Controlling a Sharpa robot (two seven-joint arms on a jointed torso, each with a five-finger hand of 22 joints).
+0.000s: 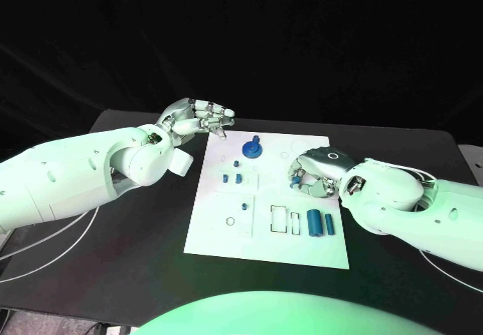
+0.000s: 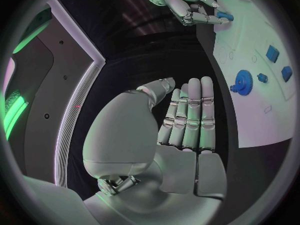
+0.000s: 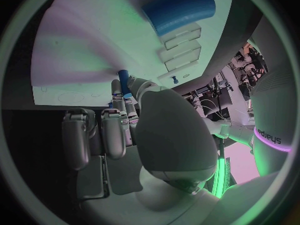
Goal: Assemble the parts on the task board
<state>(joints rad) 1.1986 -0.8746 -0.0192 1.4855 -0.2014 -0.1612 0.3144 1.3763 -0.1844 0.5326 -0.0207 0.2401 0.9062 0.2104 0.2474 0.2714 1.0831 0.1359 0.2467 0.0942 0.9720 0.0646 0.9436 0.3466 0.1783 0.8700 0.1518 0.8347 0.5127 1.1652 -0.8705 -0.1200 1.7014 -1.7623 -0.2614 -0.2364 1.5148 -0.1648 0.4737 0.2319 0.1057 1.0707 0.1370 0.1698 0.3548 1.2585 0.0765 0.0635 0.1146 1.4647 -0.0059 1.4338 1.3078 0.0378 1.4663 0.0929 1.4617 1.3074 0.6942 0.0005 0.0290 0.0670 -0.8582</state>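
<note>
The right hand (image 1: 312, 174) pinches a small blue peg (image 3: 124, 78) between its fingertips above the middle of the flat white task board (image 1: 232, 237) on the black counter (image 1: 141, 279). The left hand (image 1: 196, 117) hovers empty by the board's far left corner, fingers loosely apart. The peg should stay upright and go straight down into its hole.

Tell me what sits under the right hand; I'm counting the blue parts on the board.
The right hand hovers over the task board, pinching a small blue part. Beneath it shows white board; anything directly under the palm is covered.
</note>
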